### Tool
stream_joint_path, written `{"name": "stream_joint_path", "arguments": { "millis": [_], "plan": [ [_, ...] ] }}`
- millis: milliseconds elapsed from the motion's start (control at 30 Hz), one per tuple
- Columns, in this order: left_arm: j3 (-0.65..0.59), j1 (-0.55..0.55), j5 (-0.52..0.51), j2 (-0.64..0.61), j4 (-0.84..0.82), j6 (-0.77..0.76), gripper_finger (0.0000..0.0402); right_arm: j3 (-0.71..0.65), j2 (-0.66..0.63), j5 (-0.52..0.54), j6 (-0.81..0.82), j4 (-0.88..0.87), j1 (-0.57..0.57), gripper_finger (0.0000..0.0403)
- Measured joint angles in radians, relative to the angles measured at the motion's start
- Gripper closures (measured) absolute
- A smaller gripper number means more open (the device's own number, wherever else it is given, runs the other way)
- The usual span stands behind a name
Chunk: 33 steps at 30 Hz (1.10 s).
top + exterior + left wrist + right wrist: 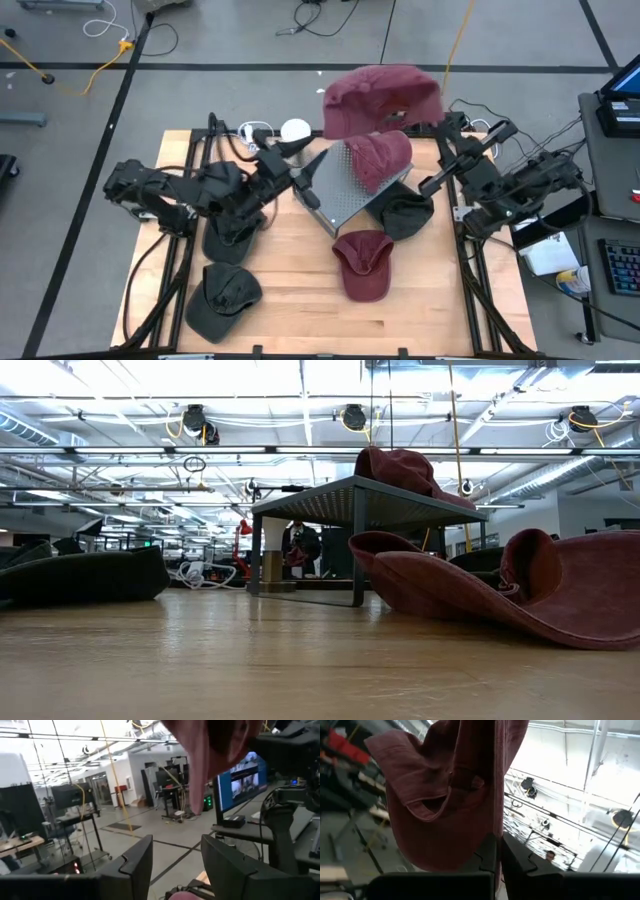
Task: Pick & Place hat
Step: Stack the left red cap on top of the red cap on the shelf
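Right tool (pixel 497 847) is clamped on the fabric edge of a maroon hat (pixel 383 97), which hangs in the air high over the desk (pixel 300 300), above and behind the grey perforated stand (pixel 345 185). In the right wrist view the cloth drapes from between the two dark fingers (pixel 520 860), which are pressed together on it. The right arm reaches in from the desk's right side toward that lifted hat.

Left tool (pixel 175 860) has its fingers (pixel 135 865) apart with nothing between them; in its wrist view the lifted maroon hat shows just ahead of it, higher up, not touched. Seen from above, the left arm lies across the desk's left half, its tool pointing at the stand's far-left corner.

A second maroon hat (pixel 380 158) rests on top of the stand. A third maroon hat (pixel 362 263) lies on the desk in front of the stand. One dark hat (pixel 403 213) sits at the stand's right front corner, another dark hat (pixel 222 298) lies near the front left of the desk, and a further dark hat (pixel 228 238) lies partly under the left arm.
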Motion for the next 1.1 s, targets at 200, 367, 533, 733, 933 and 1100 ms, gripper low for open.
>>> {"name": "stream_joint_path", "arguments": {
  "millis": [200, 367, 533, 733, 933, 1100],
  "plan": [
    [0.0, -0.055, -0.075, -0.063, -0.024, 0.086, 0.0219, 0.0, 0.001, 0.032, -0.142, -0.016, 0.019, 0.0402],
    [0.0, -0.104, -0.106, -0.126, -0.022, 0.182, 0.0197, 0.0, 0.001, 0.056, -0.213, -0.056, 0.019, 0.0402],
    [0.0, -0.151, -0.105, -0.174, -0.026, 0.255, 0.0174, -0.001, 0.002, 0.052, -0.241, -0.112, 0.019, 0.0402],
    [0.001, -0.212, -0.105, -0.188, -0.03, 0.495, 0.0156, -0.001, 0.019, 0.037, -0.225, -0.112, 0.009, 0.0402],
    [0.001, -0.23, -0.175, -0.189, -0.023, 0.609, 0.0143, -0.001, 0.075, 0.013, -0.199, -0.119, -0.006, 0.0402],
    [0.001, -0.23, -0.176, -0.188, -0.023, 0.608, 0.0138, -0.001, 0.141, 0.012, -0.177, -0.122, -0.035, 0.0402]
  ]
}}
